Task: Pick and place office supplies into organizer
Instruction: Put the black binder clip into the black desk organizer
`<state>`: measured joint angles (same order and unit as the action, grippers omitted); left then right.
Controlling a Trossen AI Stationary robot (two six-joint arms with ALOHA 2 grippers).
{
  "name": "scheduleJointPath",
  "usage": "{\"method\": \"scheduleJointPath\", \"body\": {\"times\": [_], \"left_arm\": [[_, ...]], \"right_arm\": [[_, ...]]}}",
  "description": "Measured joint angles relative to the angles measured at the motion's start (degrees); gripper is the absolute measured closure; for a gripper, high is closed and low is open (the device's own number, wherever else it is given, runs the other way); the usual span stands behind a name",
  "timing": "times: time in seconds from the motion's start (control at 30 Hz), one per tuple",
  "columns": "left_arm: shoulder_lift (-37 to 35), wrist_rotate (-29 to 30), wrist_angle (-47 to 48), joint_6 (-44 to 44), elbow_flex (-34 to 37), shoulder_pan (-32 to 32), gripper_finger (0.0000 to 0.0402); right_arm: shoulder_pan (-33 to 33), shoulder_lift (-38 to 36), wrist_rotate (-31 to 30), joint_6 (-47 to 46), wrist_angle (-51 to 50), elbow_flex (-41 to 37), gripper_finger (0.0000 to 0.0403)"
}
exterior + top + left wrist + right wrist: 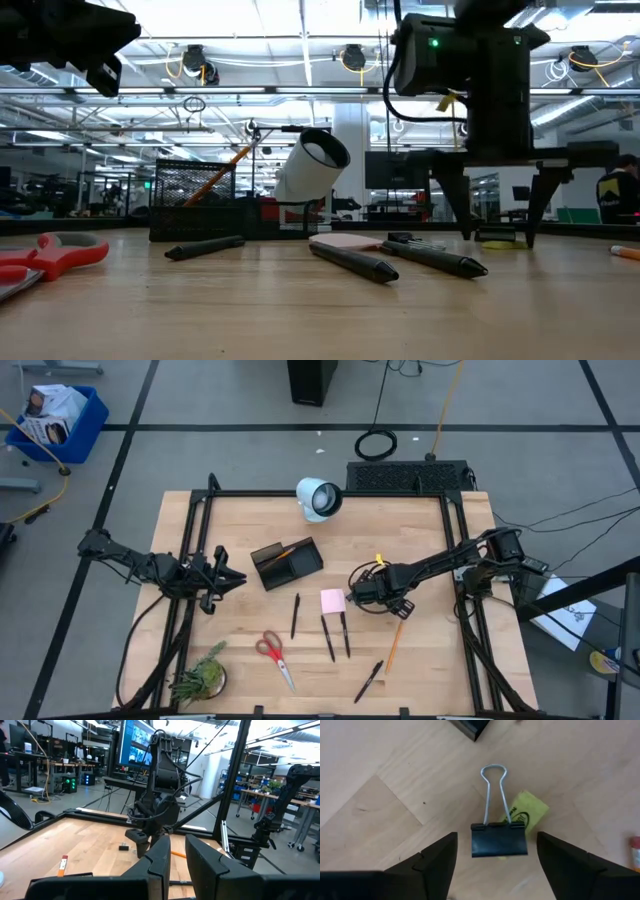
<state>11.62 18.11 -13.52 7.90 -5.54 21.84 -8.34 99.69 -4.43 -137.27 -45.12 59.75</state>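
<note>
Hovering with fingers apart either side of the black binder clip [499, 839] beside the pink sticky-note pad [333, 600], the right gripper [496, 854] risks pinching the yellow slip [527, 811] underneath too.

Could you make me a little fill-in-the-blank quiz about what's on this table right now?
1. Between the right tool's open fingers lies a black binder ____.
2. The scissors have ____ handles.
3. The sticky-note pad is coloured ____.
4. An orange pencil rests inside the black ____.

Missing words: clip; red; pink; organizer
</note>
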Motion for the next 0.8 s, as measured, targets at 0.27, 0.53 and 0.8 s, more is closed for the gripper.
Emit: {"method": "scheduleJointPath", "body": {"times": [0.27, 0.53, 0.8], "left_arm": [[0.0, 0.0, 0.0, 0.0, 0.0, 0.0, 0.0339], [0.0, 0.0, 0.0, 0.0, 0.0, 0.0, 0.0339], [0.0, 0.0, 0.0, 0.0, 0.0, 0.0, 0.0339]], "right_arm": [[0.1, -0.3, 0.5, 0.1, 2.8, -1.9, 0.0185], [0.1, -1.1, 0.5, 0.0, 2.9, -2.1, 0.0199], [0.1, -1.1, 0.4, 0.0, 2.9, -2.1, 0.0203]]}}
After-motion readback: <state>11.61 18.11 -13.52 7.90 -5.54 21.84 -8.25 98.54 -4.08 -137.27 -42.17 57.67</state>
